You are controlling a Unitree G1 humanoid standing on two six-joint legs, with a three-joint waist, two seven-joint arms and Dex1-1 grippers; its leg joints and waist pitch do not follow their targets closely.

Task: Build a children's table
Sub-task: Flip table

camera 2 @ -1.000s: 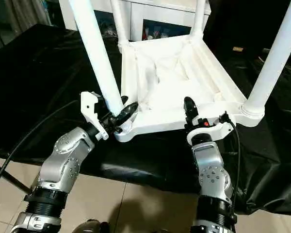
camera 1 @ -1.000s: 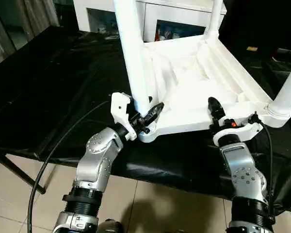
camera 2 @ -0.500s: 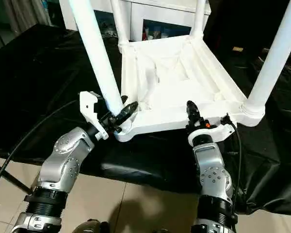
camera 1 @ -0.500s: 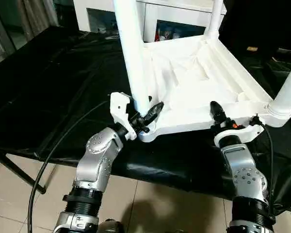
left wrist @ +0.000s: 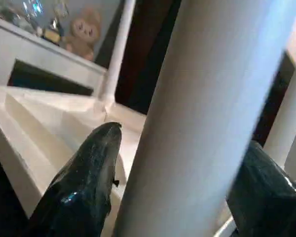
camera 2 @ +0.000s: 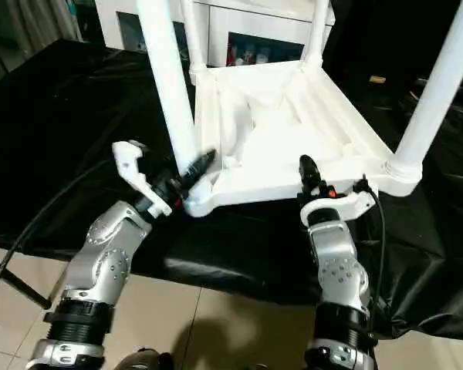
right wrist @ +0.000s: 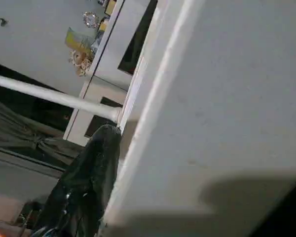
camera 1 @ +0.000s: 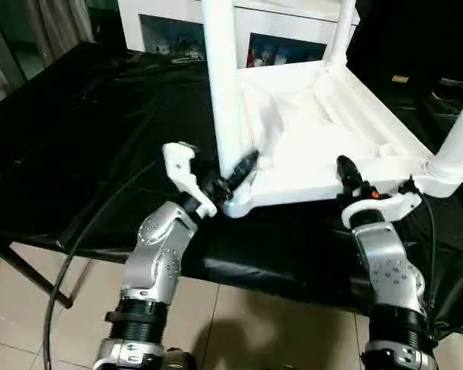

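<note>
With the upturned tabletop (camera 1: pixel 324 139) on the black bench (camera 1: pixel 77 154), our left hand (camera 1: pixel 233 174) has eased its fingers off the near leg (camera 1: pixel 222 85), now more upright and probably seated, while our right hand (camera 1: pixel 346 171) has clenched onto the tabletop's near rim

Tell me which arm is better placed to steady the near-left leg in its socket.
Left. The left gripper already straddles that near-left leg just above its corner socket, a finger on each side. The right gripper sits at the tabletop near edge, well away from that leg.
</note>
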